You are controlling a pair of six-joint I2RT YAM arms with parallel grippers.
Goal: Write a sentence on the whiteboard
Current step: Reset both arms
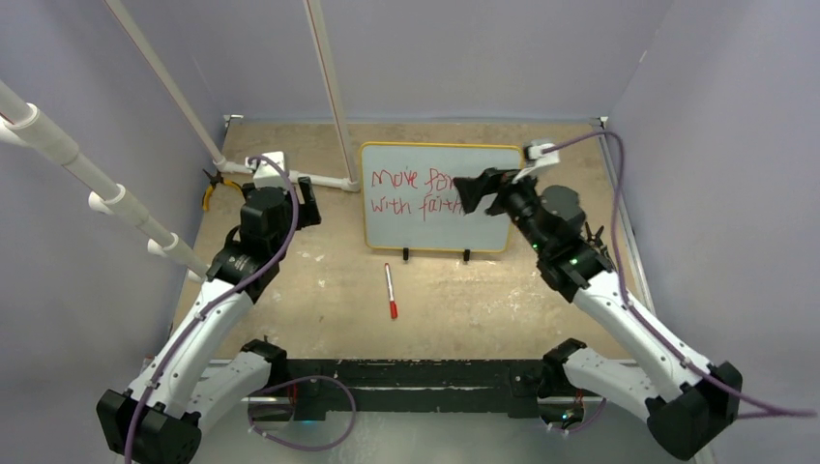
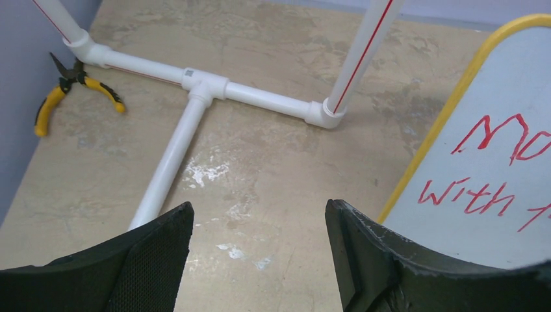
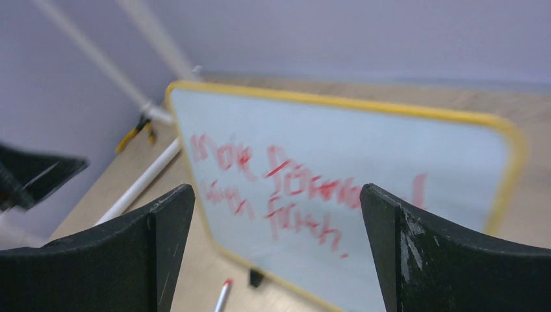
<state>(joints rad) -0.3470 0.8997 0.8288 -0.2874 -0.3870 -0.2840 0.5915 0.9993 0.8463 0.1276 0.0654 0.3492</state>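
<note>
The whiteboard [image 1: 425,230], white with a yellow frame, stands on two black feet at the back middle of the table. The sentence [image 1: 411,191] runs across it in two red lines, its right end hidden behind my right gripper [image 1: 467,195]. That gripper hangs open in front of the board's right half with nothing between its fingers; its wrist view shows the blurred sentence [image 3: 292,188] on the whiteboard [image 3: 403,149]. A red-tipped marker [image 1: 390,291] lies loose on the table in front of the board. My left gripper [image 1: 311,201] is open and empty, just left of the whiteboard [image 2: 494,221].
White PVC pipes [image 2: 175,156] lie on the table behind the left gripper and rise as poles. Yellow-handled pliers [image 2: 71,91] rest by the left wall. Purple walls close the table on three sides. The marker [image 3: 223,296] shows below the right gripper.
</note>
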